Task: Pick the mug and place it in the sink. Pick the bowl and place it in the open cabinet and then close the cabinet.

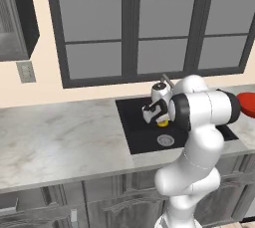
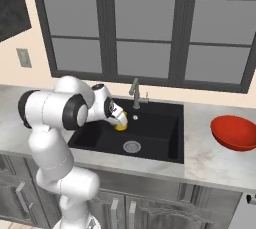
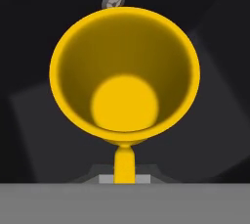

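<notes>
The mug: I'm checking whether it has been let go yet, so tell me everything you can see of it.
The mug is plain glossy yellow, with a wide round mouth narrowing to a flat bottom, and empty. Its single handle points toward the gripper, which is shut on the handle. It hangs over the black sink basin, near the drain, with its mouth facing the hand. Whether its base touches the basin floor cannot be told. From the base views only a small yellow patch shows beneath the hand.
</notes>
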{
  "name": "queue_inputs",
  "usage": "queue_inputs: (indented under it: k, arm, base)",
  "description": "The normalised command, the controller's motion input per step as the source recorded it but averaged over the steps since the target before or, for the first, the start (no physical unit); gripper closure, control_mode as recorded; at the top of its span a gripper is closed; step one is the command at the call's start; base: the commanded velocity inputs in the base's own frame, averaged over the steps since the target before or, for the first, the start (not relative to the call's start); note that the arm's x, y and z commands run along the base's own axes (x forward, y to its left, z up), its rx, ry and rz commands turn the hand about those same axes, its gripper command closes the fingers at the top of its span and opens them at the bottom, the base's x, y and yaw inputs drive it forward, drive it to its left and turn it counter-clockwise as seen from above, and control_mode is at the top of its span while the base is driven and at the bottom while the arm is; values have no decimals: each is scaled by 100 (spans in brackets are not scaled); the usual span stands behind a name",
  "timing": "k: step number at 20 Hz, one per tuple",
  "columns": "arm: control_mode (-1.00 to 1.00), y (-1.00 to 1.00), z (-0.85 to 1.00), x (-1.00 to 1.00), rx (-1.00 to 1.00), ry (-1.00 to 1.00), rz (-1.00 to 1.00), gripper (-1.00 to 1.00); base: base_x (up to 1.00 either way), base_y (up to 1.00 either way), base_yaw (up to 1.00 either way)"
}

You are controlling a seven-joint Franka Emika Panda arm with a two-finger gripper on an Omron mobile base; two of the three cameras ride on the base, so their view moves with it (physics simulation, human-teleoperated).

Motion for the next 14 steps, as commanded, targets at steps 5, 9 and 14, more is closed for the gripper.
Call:
queue_inputs:
  k: [5, 9, 14]
  arm:
    - [-100, -9, -34, 0, 0, -7, 0, 100]
    - [-100, -12, -11, 0, 0, 1, 0, 100]
    - [-100, -3, -15, 0, 0, 2, 0, 100]
  base:
    - [0, 0, 0]
    - [0, 0, 0]
    - [0, 0, 0]
